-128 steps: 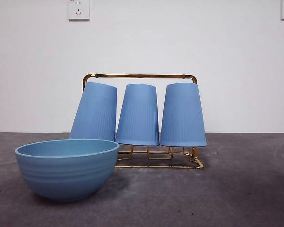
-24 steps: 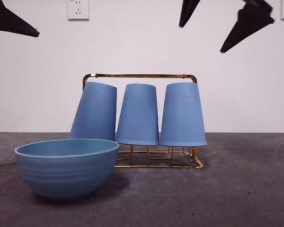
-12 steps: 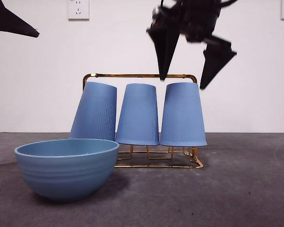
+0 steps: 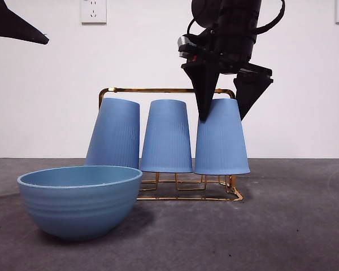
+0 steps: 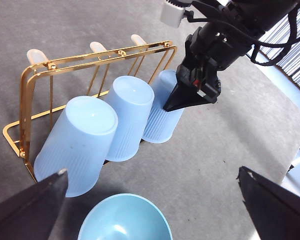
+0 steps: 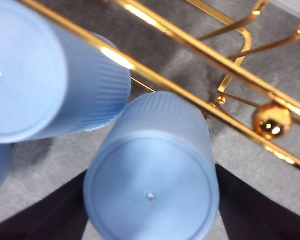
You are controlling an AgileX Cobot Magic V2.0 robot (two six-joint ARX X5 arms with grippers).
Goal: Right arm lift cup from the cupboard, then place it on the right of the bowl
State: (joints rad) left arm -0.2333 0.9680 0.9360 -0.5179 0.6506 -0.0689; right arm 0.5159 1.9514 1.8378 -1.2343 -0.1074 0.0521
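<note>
- The right hand (image 4: 221,107) hangs over the rightmost cup (image 4: 221,138), its two pointed fingers (image 4: 205,93) spread wide and straddling the cup's upturned base, one on each side.
- Seen from the right wrist, the cup (image 6: 152,187) fills the gap between the dark fingers; whether they touch its ribbed wall cannot be told, and the hand grips nothing clearly.
- All three cups sit upside down on the gold rack (image 4: 166,90), at the far side of the table (image 4: 294,226); the middle cup (image 4: 166,137) stands upright, the left cup (image 4: 114,134) leans.
- The bowl (image 4: 79,200) sits near and left of the rack, apart from the chosen cup.
- The left hand (image 5: 150,210) waits high above, fingers wide apart and empty, showing as a black tip (image 4: 14,25) at the upper left.
</note>
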